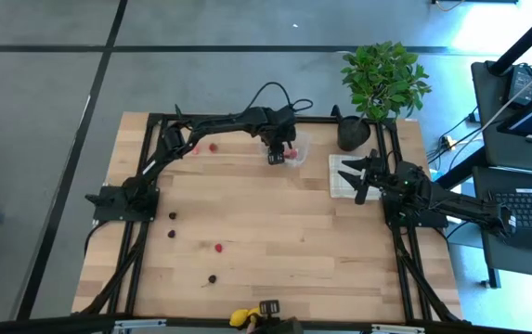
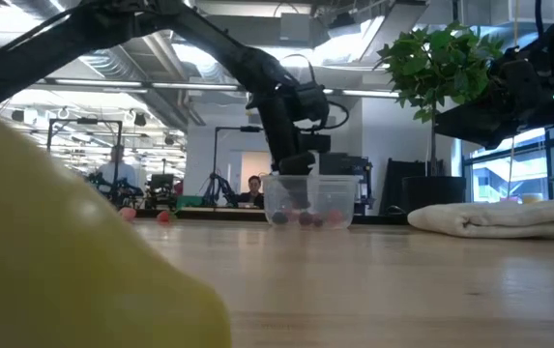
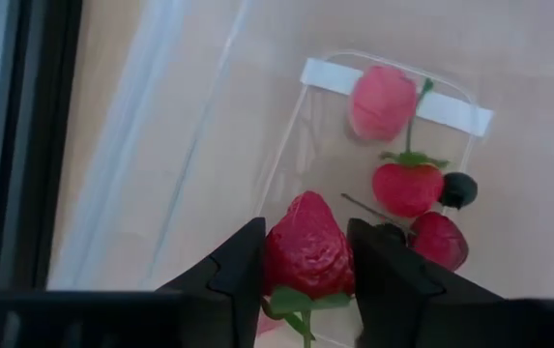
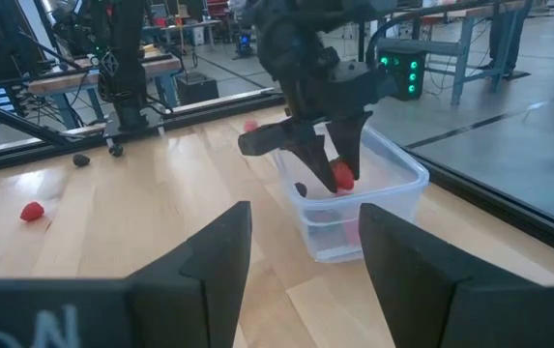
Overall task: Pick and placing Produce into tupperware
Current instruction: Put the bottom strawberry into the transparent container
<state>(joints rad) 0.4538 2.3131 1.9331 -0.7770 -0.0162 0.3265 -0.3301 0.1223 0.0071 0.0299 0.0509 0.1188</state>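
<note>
Overhead looks straight down, low level, both wrists share tupperware (image 4: 354, 198)

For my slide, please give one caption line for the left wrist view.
Left gripper holds a red strawberry above the clear tupperware, which already contains several berries.

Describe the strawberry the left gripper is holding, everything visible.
The strawberry is red, glossy and conical, with green leaves at the stem end by the finger bases. The left gripper pinches it on both sides between its dark fingers, directly over the open clear tupperware, clear of the fruit inside. The right wrist view shows it as a small red piece above the box.
</note>
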